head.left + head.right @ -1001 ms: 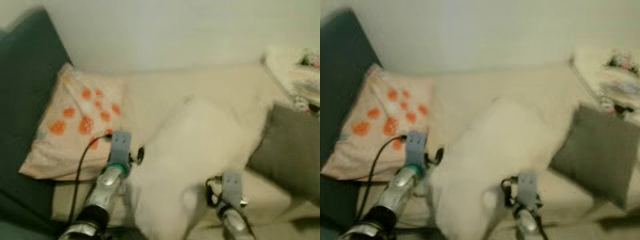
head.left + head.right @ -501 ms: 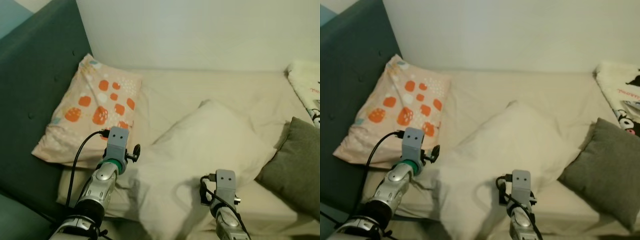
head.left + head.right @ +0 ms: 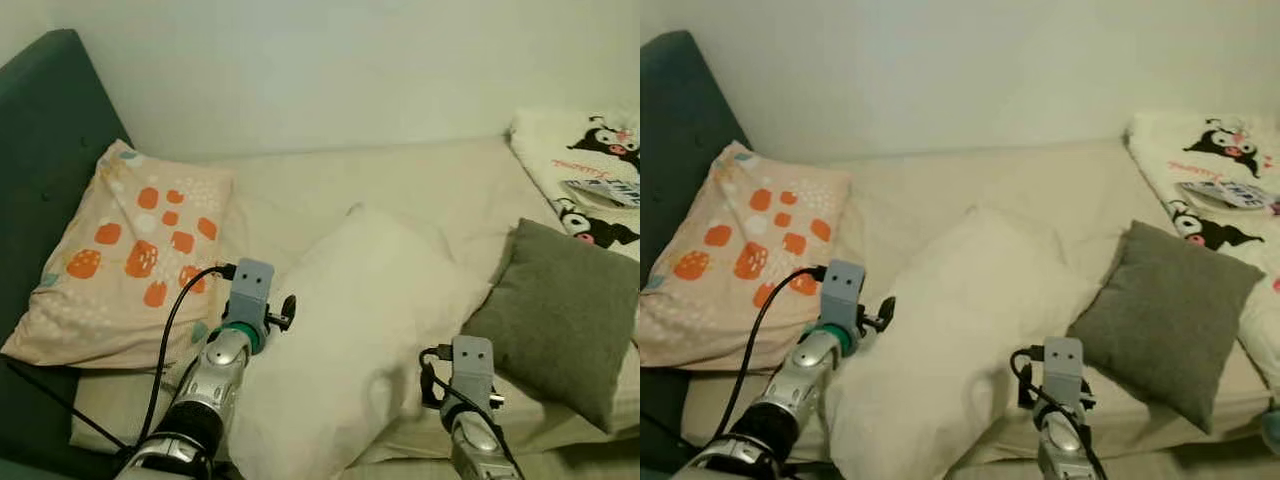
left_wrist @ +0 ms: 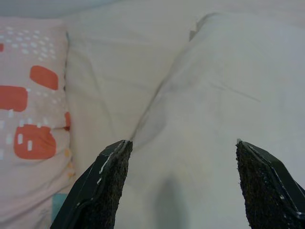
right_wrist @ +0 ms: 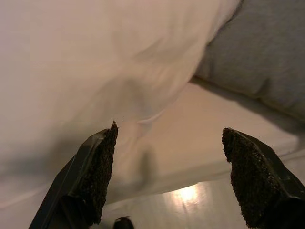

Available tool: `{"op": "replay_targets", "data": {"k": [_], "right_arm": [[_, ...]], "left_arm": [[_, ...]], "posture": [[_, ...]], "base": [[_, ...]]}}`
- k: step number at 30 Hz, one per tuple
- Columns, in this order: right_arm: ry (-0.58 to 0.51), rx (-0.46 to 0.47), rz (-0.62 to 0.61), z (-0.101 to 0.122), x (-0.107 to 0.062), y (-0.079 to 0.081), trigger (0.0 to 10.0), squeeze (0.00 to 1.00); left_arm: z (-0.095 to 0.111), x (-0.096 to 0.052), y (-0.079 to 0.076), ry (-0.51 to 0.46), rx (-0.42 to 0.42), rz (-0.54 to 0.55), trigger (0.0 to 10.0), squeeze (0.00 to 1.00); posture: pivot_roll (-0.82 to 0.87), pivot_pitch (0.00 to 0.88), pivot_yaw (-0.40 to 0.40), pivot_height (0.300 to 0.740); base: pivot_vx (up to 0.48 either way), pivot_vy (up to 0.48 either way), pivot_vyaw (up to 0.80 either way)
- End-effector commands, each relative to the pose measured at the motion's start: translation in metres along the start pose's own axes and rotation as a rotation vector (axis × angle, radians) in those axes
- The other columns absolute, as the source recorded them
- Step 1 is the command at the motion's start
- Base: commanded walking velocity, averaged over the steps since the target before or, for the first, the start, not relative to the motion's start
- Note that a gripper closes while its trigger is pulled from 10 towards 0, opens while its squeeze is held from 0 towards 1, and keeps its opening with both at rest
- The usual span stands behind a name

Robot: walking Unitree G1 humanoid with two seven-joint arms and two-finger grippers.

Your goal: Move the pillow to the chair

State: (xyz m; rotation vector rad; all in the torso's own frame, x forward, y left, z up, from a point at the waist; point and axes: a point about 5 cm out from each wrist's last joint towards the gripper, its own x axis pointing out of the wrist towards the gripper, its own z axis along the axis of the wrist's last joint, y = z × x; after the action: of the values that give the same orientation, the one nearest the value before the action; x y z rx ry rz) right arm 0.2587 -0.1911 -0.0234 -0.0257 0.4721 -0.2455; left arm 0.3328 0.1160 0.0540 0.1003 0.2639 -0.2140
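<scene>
Camera panned right; pillow (image 3: 350, 320) seemingly unmoved.

Pillow (image 3: 350, 320) lies on bed (image 3: 430, 180) between two cushions.

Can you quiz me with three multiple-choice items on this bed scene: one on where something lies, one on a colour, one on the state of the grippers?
1. Where does the grey cushion lie from the white pillow?
A. on the robot's right
B. on the robot's left
C. underneath it

2. What colour are the blotches on the patterned pillow?
A. blue
B. orange
C. green

3. How do the left gripper and right gripper stand?
A. both shut on the pillow
B. one open, one shut
C. both open

Answers: 1 A, the cushion sits past the pillow's right edge. 2 B, orange patches show on the cream cover. 3 C, each wrist view shows its fingers spread wide apart.
</scene>
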Motion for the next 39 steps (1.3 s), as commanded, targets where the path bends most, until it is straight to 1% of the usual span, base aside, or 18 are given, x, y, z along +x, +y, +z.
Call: {"op": "replay_targets", "data": {"k": [1, 3, 9, 12, 18, 32, 39], "right_arm": [[0.003, 0.020, -0.007, -0.0016, -0.0008, 0.0008, 10.0, 0.00], [-0.006, 0.032, -0.011, 0.0003, -0.0004, 0.0006, 10.0, 0.00], [-0.009, 0.034, -0.013, 0.0011, 0.0000, 0.0005, 10.0, 0.00], [-0.015, 0.037, -0.013, 0.0024, 0.0004, 0.0002, 10.0, 0.00], [-0.022, 0.046, -0.017, 0.0040, 0.0008, -0.0002, 10.0, 0.00], [-0.031, 0.045, -0.025, 0.0039, 0.0004, -0.0060, 10.0, 0.00], [-0.036, 0.038, -0.014, 0.0064, 0.0013, -0.0031, 10.0, 0.00]], "left_arm": [[-0.0060, -0.0037, 0.0076, 0.015, 0.008, 0.013, 10.0, 0.00], [-0.0054, -0.0039, 0.0100, 0.012, 0.001, 0.022, 10.0, 0.00], [-0.0040, -0.0034, 0.0125, 0.008, -0.004, 0.033, 10.0, 0.00], [-0.0024, -0.0032, 0.0145, -0.001, -0.005, 0.039, 10.0, 0.00], [0.0002, -0.0031, 0.0129, -0.020, -0.011, 0.030, 10.0, 0.00], [-0.0057, -0.0057, 0.0097, -0.012, -0.010, 0.032, 10.0, 0.00], [-0.0094, -0.0075, 0.0102, -0.004, -0.012, 0.040, 10.0, 0.00]], "posture": [[0.02, 0.000, 0.126, 0.730], [0.02, 0.000, 0.125, 0.720], [0.02, 0.000, 0.125, 0.705], [0.02, 0.000, 0.125, 0.690], [0.01, 0.003, 0.131, 0.670], [0.01, 0.012, 0.126, 0.610], [0.01, 0.016, 0.122, 0.610]], "base": [[0.000, 0.000, 0.00], [0.000, 0.000, 0.00], [0.000, 0.000, 0.00], [0.000, 0.000, 0.00], [0.000, 0.000, 0.00], [0.000, 0.000, 0.00], [0.000, 0.000, 0.00]]}}
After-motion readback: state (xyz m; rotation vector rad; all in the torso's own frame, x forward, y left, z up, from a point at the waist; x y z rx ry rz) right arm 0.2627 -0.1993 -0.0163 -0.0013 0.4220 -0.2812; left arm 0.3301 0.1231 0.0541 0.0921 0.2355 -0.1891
